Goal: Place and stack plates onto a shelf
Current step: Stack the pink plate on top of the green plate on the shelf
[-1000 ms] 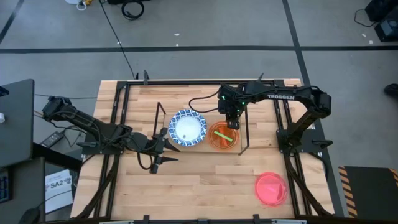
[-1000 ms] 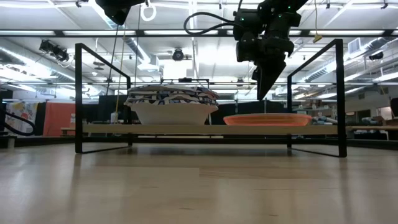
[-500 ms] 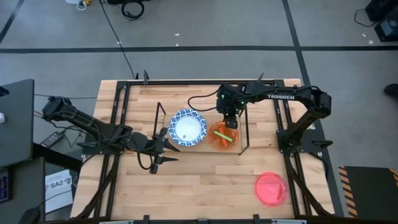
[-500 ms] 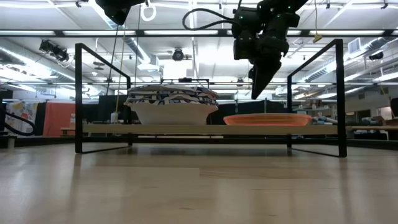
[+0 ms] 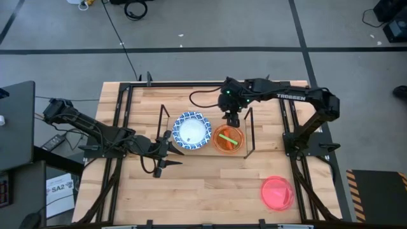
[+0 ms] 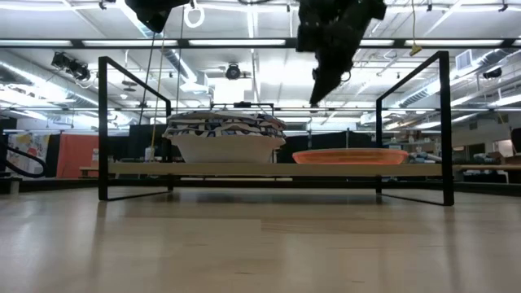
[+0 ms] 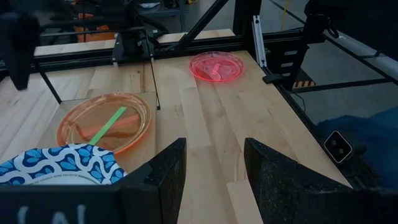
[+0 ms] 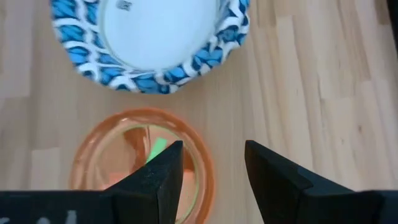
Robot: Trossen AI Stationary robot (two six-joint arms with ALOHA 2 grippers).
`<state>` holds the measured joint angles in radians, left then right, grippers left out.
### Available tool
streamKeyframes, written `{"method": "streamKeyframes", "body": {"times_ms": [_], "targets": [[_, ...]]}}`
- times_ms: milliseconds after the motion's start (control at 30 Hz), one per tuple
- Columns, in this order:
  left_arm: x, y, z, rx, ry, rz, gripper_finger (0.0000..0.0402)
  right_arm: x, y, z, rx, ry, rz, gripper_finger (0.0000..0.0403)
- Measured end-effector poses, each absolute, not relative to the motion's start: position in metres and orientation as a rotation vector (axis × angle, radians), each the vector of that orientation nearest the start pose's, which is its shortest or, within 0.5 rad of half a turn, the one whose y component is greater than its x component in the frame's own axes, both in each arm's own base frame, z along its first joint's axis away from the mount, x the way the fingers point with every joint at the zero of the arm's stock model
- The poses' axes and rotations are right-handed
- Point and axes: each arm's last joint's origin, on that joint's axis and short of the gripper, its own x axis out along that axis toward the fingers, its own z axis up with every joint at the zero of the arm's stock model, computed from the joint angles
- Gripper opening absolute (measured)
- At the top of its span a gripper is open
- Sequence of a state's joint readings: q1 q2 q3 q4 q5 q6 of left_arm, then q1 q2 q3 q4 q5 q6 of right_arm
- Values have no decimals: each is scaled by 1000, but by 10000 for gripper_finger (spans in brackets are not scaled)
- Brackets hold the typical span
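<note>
On the low wooden shelf (image 6: 277, 169) stands a stack of white plates with blue patterned rims (image 5: 192, 131), and to its right lies an orange plate (image 5: 227, 138) with a green streak in it. A red-pink plate (image 5: 277, 193) lies on the table near the front right. My right gripper (image 5: 231, 121) hangs open above the far edge of the orange plate (image 8: 143, 163), fingers slanting down, holding nothing. My left gripper (image 5: 177, 149) waits open beside the shelf's left end, close to the blue-rimmed stack (image 7: 56, 165).
Black wire loops (image 6: 444, 122) stand upright at both short ends of the shelf. Black frame rails (image 5: 289, 127) run along the table's left and right sides. Bare tabletop lies in front of the shelf, between it and the near edge.
My right gripper has risen away from the orange plate and drifted a little toward the table's left and far side, tipping to a less steep slant. The plates have stayed where they were.
</note>
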<state>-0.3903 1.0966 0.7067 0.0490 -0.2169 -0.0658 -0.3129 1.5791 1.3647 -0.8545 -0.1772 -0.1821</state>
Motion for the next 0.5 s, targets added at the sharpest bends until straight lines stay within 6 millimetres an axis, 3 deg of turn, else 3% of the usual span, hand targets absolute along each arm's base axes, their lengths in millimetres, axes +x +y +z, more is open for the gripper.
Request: {"method": "streamKeyframes", "body": {"times_ms": [267, 500], "targets": [[224, -85, 269, 37, 330, -160, 169, 303, -71, 335, 63, 1055, 29, 177], [224, -85, 269, 37, 331, -160, 169, 297, -31, 364, 85, 1112, 97, 177]]}}
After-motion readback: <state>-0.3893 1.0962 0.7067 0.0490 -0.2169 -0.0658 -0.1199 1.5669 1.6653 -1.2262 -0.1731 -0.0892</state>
